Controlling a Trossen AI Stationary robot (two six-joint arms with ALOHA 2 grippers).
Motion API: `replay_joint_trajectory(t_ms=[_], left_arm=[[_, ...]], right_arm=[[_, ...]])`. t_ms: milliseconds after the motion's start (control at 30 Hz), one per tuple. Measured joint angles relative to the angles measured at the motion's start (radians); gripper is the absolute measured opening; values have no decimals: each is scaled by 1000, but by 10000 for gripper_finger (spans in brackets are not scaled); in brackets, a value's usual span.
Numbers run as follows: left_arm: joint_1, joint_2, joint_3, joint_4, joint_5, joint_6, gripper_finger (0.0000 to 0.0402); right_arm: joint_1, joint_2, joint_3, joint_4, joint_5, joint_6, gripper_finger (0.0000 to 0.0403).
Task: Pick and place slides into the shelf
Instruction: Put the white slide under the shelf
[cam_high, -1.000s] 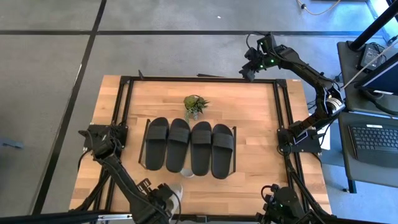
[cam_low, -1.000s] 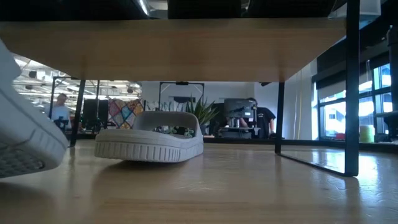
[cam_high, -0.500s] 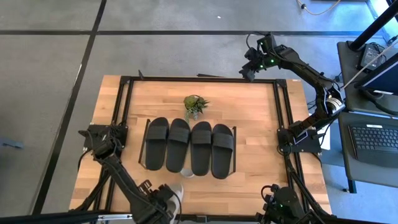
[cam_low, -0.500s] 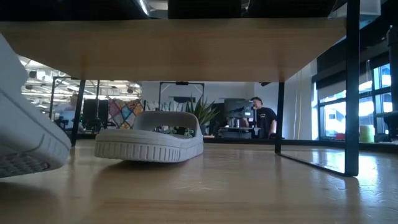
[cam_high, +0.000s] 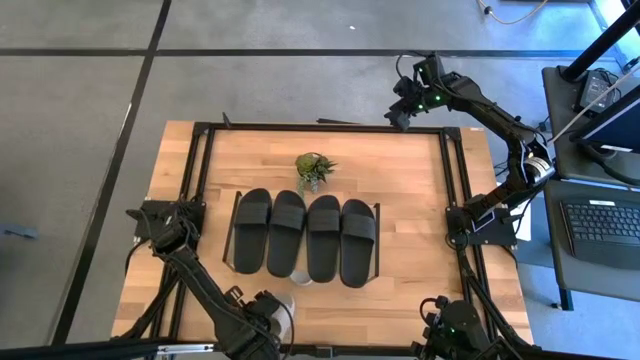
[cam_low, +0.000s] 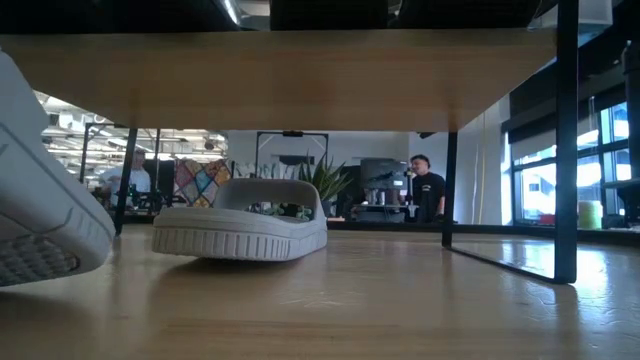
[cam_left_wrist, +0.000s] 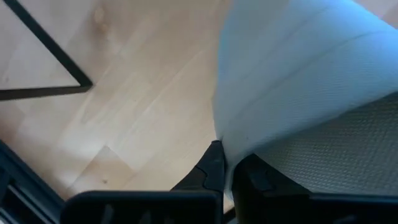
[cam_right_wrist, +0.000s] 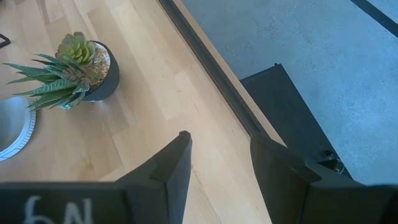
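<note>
Slides step: left gripper (cam_left_wrist: 225, 168) pinches a white slide's (cam_left_wrist: 298, 81) edge, needing carrying under the shelf (cam_high: 231, 222); right gripper (cam_right_wrist: 219, 155) waits half-open, empty.

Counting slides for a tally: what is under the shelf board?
One grey-white slide lies flat under the shelf, its toe just showing from above. Four black slides on top cover the rest from above.

Left arm reaches along the counter's near-left edge, its gripper (cam_left_wrist: 225, 171) clamped tight. Right arm is raised past the far-right corner, its gripper (cam_right_wrist: 219, 163) parted and holding nothing.
</note>
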Motion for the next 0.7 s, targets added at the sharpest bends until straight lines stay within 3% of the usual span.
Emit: replay_joint_trajectory(t_ms=[333, 700], left_arm=[[-1, 3, 50, -117, 16, -36, 2], [-14, 36, 78, -104, 18, -100, 2]], right_arm=[[0, 0, 0, 0, 0, -3, 165], [0, 0, 0, -1, 0, -3, 165]])
